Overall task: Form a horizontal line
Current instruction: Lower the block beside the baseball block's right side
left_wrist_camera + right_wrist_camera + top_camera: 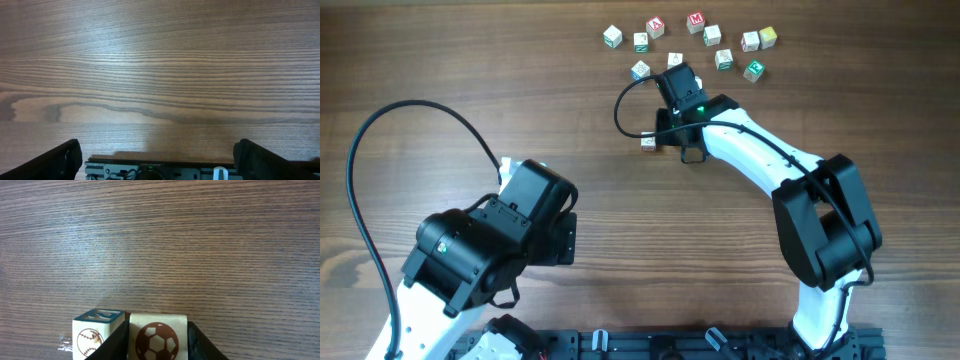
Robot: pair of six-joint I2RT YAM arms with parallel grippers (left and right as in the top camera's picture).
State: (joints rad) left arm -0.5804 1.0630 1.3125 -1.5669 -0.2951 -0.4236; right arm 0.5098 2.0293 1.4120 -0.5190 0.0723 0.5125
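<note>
Cream soccer-ball cube (pixel 157 332) is clamped in your right gripper (pixel 157 347), just beside the baseball cube (pixel 91 340), so the horizontal line (pixel 648 143) runs sideways across the worktop (pixel 160 240) under this nearer arm.

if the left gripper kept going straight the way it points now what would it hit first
Probably just the bare table: the left gripper stands open over plain wood, no cube ahead in its wrist view, though depth is unclear.
</note>
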